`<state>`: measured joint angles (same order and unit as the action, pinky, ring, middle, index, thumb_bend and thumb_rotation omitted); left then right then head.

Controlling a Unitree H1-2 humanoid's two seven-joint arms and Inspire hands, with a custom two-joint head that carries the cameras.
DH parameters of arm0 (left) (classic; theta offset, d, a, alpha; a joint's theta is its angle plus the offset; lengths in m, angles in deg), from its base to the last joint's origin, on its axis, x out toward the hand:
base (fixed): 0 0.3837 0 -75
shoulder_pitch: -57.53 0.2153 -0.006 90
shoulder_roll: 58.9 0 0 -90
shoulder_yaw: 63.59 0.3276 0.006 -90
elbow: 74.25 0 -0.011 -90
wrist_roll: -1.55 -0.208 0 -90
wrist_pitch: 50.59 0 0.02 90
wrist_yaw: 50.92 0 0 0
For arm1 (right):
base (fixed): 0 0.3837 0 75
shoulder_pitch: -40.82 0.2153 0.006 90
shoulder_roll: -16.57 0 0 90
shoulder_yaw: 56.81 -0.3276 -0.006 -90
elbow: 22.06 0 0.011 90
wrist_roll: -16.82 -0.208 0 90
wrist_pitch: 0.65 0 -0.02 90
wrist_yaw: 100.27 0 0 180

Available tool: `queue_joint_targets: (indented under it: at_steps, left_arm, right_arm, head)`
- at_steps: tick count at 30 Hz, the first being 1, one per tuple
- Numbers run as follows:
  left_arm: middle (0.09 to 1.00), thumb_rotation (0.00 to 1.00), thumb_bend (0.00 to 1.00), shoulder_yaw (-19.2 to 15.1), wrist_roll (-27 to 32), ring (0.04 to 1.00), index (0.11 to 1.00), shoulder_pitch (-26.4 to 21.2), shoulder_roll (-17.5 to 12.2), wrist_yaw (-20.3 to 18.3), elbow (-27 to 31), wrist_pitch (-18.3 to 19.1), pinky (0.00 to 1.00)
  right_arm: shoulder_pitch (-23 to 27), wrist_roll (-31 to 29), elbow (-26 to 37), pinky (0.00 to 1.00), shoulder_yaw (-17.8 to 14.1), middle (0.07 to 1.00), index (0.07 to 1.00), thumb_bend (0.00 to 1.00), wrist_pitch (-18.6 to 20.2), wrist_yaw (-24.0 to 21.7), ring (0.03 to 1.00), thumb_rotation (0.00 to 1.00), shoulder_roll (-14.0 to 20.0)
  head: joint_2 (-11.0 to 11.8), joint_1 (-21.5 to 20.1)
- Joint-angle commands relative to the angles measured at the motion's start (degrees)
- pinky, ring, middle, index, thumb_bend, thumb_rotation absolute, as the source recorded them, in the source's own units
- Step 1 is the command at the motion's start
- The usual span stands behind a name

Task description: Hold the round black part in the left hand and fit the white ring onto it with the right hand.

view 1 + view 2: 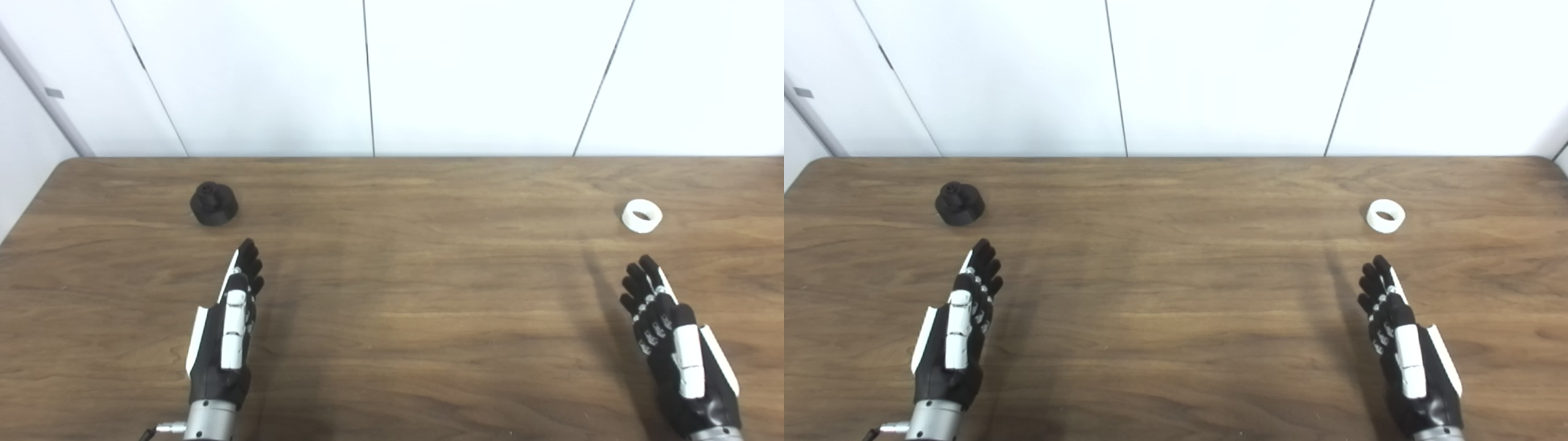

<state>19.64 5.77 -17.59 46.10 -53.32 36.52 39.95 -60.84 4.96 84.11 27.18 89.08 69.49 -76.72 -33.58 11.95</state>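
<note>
I see the wooden surface carrying both parts. My left hand and right hand hover empty, fingers straight, slightly spread. The round black part, knobbed on top, sits near the far-left corner; the white ring lies flat toward the right edge.

Wooden table runs across view, white panelled wall behind. Round black part sits far left on table, stepped knob on top. White ring lies far right, hole facing up, well apart from black part. Left hand hovers low left, fingers extended forward and together, holding nothing, tips near black part but apart from it. Right hand low right, fingers extended, empty, tips near ring, not touching.
</note>
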Motion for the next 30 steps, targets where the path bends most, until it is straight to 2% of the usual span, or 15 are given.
queue_joint_targets:
  at_steps: [1, 11, 30]
  left_arm:
    - [1.0, 1.0, 0.48, 0.37, -0.42, 1.0, 1.0, 6.32, 0.3, 0.3, 1.61, -2.67, 1.0]
    - [1.0, 0.96, 0.48, 0.32, 1.4, 1.0, 1.0, 7.78, 0.75, -0.02, 2.22, -2.19, 1.0]
    - [1.0, 0.99, 0.46, 0.34, -0.04, 1.0, 1.0, 7.34, 0.49, 0.3, 1.29, -3.36, 1.0]
  right_arm:
    - [0.26, -0.17, 1.17, 1.0, -0.52, 0.986, 0.996, 0.58, -2.54, -0.29, 0.99, 1.0, 0.71]
    - [0.07, -0.51, 1.26, 1.0, -0.55, 0.984, 0.994, 0.57, -2.54, -0.54, 0.995, 1.0, 0.53]
    - [0.02, 0.19, 0.87, 1.0, -0.45, 0.98, 0.986, 0.58, -2.39, -0.36, 0.994, 1.0, 0.49]
  head:
    - [0.01, -0.05]
    - [0.3, -0.23]
    - [0.46, -0.39]
